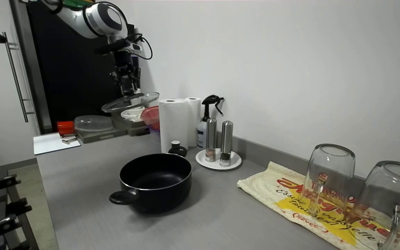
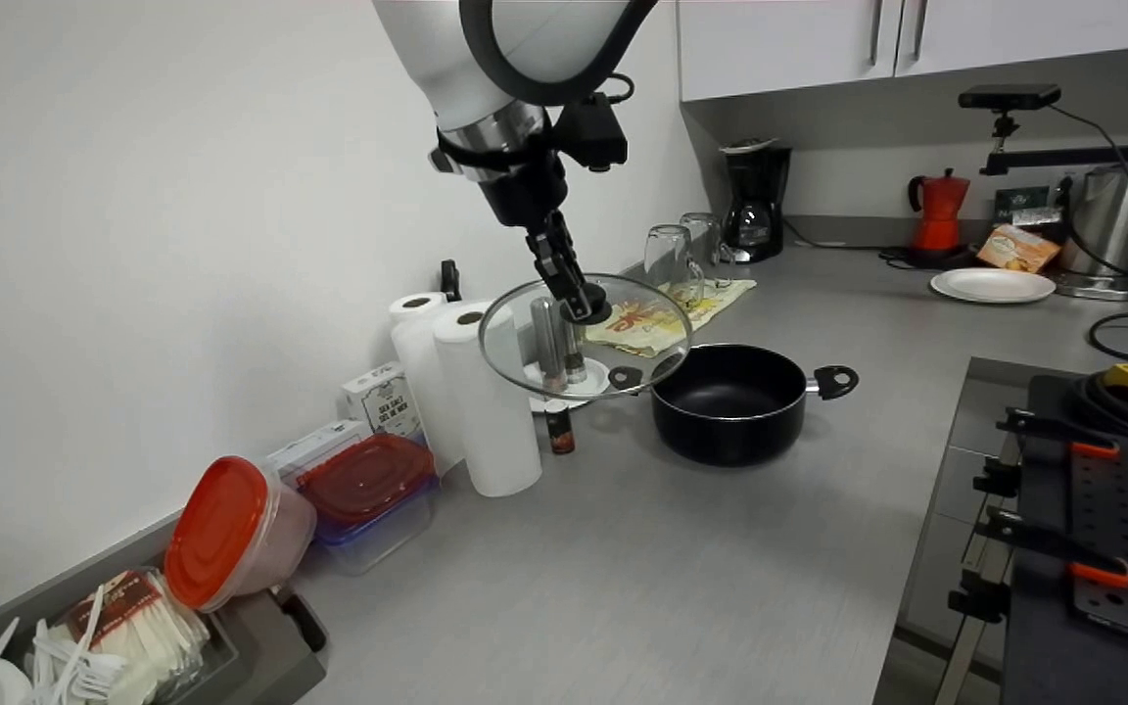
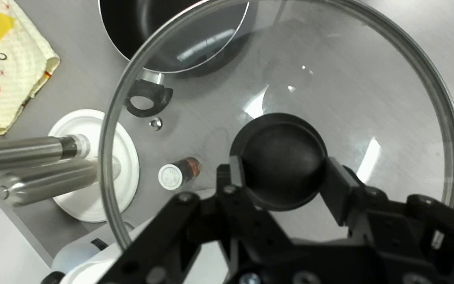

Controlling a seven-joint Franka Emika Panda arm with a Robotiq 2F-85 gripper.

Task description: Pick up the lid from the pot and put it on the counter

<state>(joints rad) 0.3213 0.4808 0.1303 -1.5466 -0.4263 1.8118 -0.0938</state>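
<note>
The round glass lid hangs tilted in the air in both exterior views. Its black knob sits between my gripper's fingers in the wrist view. My gripper is shut on this knob, with a finger on either side. It also shows above the lid in an exterior view. The black pot stands uncovered on the grey counter, off to one side of the lid. In the wrist view, the lid partly overlaps the pot.
Paper towel rolls, a spray bottle and a white tray with steel shakers stand by the wall. A small spice jar stands nearby. Plastic containers stand along the wall. Upturned glasses stand on a patterned cloth.
</note>
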